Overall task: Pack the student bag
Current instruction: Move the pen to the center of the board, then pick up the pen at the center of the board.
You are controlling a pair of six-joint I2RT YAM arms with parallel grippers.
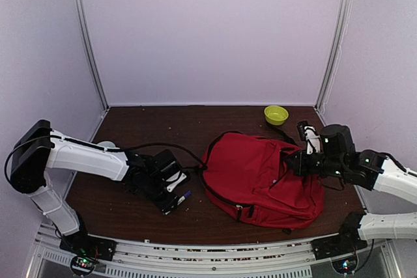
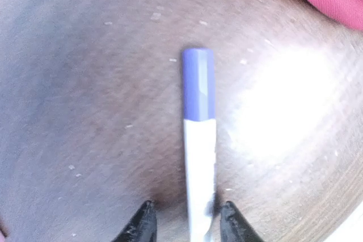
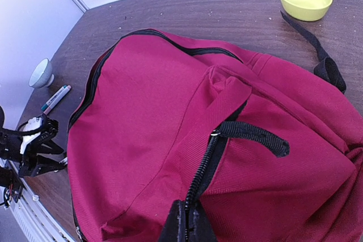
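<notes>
As the student bag [image 1: 254, 180] lies flat, the right gripper [image 1: 294, 161] meets its edge.
Left wrist: left gripper [image 2: 187, 226] released, purple-capped pen [image 2: 198, 134] between its fingers [image 2: 142, 228]. Right wrist: right gripper clenched on the bag's zipper [image 3: 201, 168], fabric spreading ahead.

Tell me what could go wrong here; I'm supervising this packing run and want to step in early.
1. The marker lies off-centre between the open fingers of the left tool, so closing may roll it away.
2. The right tool looks shut on the zipper of the student bag; pulling may drag the limp bag, which nothing pins.
</notes>
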